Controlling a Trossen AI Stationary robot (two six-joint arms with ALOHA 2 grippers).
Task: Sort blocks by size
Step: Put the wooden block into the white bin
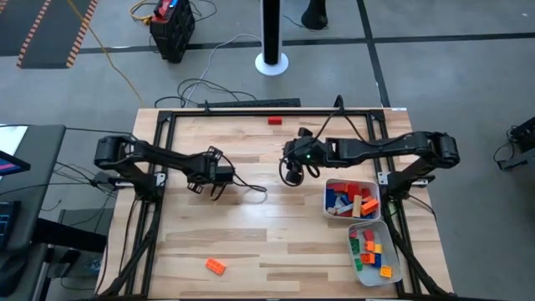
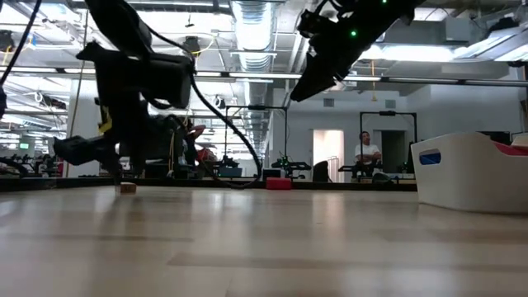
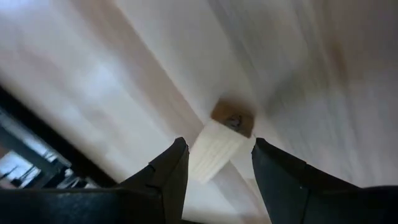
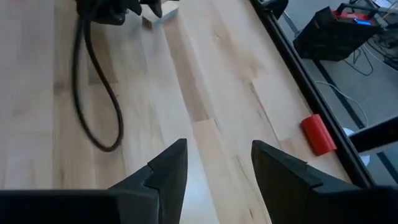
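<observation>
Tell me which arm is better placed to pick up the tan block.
The left. Its tool is open, low over the tan block, which lies just ahead of its fingers. The right tool hangs raised mid-table, open and empty, nearer the trays.

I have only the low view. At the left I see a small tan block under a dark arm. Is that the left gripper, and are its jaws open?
Observer: Yes. In the left wrist view the left gripper has its jaws open, and the tan block lies just ahead of them, not gripped.
Operator: Besides the red block far away, is any other block loose?
Observer: One orange block, near the front edge of the table, left of centre.
Operator: Does the right gripper carry something?
Observer: No. The right gripper has open, empty jaws, with only bare wood between them.
</observation>
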